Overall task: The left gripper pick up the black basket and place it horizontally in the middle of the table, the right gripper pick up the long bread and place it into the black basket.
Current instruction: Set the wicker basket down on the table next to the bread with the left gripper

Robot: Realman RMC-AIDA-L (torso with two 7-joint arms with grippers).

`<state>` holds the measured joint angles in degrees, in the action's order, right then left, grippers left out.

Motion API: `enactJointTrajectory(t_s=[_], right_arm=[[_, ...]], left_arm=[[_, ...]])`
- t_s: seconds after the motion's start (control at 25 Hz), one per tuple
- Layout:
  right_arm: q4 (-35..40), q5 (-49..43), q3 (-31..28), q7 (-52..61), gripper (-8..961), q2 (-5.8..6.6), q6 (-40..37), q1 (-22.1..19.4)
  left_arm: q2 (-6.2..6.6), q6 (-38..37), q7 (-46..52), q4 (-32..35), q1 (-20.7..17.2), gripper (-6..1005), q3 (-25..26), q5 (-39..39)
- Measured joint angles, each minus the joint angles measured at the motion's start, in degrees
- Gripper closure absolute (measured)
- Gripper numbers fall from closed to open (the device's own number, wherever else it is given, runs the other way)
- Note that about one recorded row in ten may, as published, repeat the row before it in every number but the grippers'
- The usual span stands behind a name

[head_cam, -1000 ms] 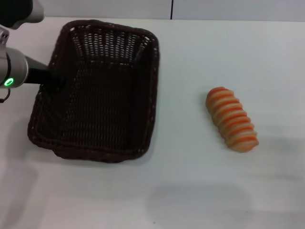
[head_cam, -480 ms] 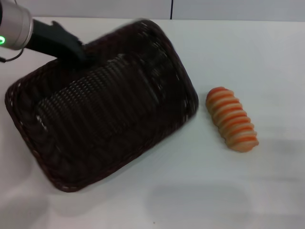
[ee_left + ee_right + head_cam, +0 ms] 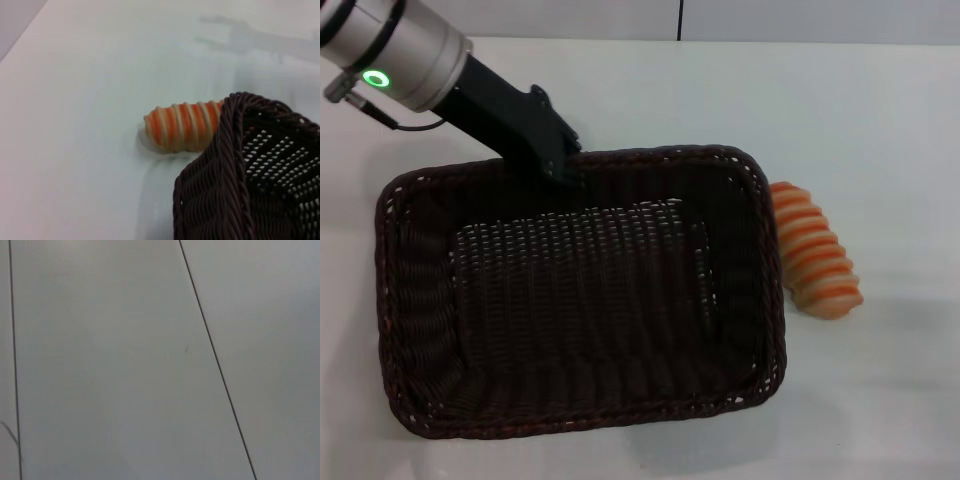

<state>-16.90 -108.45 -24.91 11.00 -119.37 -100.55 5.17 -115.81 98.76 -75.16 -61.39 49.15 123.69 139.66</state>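
Over on the left of the head view, the left gripper (image 3: 558, 158) reaches in from the upper left corner, its silver wrist showing a lit green ring, and its black fingers are clamped on the far rim of the black basket (image 3: 420, 300). That basket now lies with its long side running across the table (image 3: 880, 110), filling most of the near and middle part, open side up. Whether its base rests on the tabletop or hangs just above it cannot be told. At the basket's right end lies the long bread (image 3: 817, 262), just beside the rim and partly hidden behind it; the left wrist view shows the loaf (image 3: 182, 127) close against the woven corner (image 3: 220, 200). The right gripper is out of sight in every view.
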Motion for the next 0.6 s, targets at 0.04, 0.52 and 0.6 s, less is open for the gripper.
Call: enactJointTrajectory(t_s=[0.04,0.52,0.6], right_arm=[[0.02,0.00,0.20,0.01,202,0.04,0.00,0.00],[0.11,0.00,0.75,0.04,202,0.01,-0.06,0.28],[0.11,0.03,0.75,0.04,202,0.01,-0.08,0.28]], left_arm=[[-0.11,-0.24,-0.45,0.32,0.28,800,-0.18,0.32],[-2.12,-4.57,-0.19,-0.84,0.72,745,-0.99,2.31],[-2.13,-4.89,-0.48,-1.21,0.80,673,-1.08,1.66]])
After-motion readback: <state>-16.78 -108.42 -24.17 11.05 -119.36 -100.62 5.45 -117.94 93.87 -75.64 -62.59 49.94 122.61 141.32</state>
